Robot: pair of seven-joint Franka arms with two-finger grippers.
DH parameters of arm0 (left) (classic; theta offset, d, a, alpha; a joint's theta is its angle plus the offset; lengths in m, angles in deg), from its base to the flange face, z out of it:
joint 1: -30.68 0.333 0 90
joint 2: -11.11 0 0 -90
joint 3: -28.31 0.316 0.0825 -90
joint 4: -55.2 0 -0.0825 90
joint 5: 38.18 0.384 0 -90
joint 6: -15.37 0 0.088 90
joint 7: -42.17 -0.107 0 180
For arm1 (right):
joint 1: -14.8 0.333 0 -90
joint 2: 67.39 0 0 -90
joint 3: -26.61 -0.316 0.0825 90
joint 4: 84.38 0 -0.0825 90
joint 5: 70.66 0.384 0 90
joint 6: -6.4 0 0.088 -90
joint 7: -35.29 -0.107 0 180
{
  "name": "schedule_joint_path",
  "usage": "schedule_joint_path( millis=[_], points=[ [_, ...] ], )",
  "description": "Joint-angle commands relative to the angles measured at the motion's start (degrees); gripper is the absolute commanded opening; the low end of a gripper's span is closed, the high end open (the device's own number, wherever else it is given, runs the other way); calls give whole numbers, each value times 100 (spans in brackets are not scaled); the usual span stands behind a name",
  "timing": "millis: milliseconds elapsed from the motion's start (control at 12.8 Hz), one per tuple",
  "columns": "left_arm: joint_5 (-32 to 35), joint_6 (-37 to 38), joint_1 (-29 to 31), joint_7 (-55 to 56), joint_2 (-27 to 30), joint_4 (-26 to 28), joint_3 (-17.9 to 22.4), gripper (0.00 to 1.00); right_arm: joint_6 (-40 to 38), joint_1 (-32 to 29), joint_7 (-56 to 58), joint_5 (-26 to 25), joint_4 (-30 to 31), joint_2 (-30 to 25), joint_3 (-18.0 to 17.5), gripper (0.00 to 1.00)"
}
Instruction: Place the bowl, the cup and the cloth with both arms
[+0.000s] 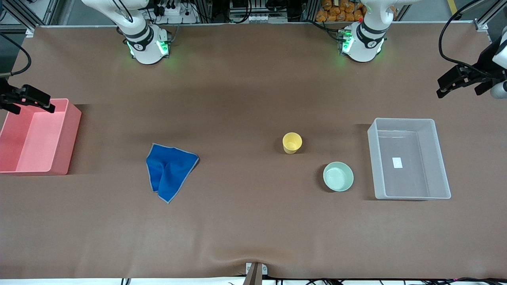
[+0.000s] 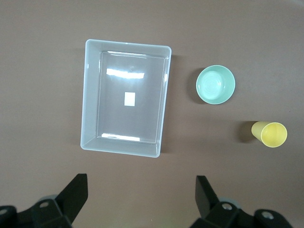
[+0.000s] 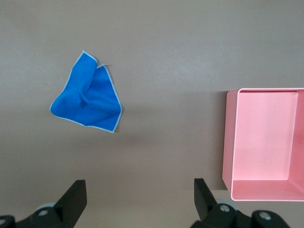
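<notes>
Front view, taken across from the right arm's end of the table. My right gripper point(image 1: 29, 99) hangs over the pink bin point(image 1: 59, 136) at that end, fingers spread wide, nothing between them. The bin looks bare inside, though its nearest corner is cut off at the edge of the view.

The cloth point(image 1: 170, 171) lies crumpled and partly folded on the brown table point(image 1: 245, 221), well apart from the pink bin, toward the middle.

The cup point(image 1: 292, 142) stands upright past the middle. The bowl point(image 1: 338, 176) sits near it, closer to the front camera, and just beside the clear bin point(image 1: 435, 158); they do not touch. A small white label lies in that bin.

My left gripper point(image 1: 455, 81) hangs above the table's left-arm end, fingers wide, holding nothing.
</notes>
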Motion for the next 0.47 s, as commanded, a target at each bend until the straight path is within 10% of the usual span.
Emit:
schedule_joint_path(
  millis=[0, 391],
  points=[
    [72, 142, -26, 195, -30, -144, -13, 100, -48, -101, -18, 22, -65, -2, -85, 100],
    [29, 20, -35, 239, -423, -118, -40, 100, -48, -136, -18, 22, -91, -2, -85, 100]
  ],
)
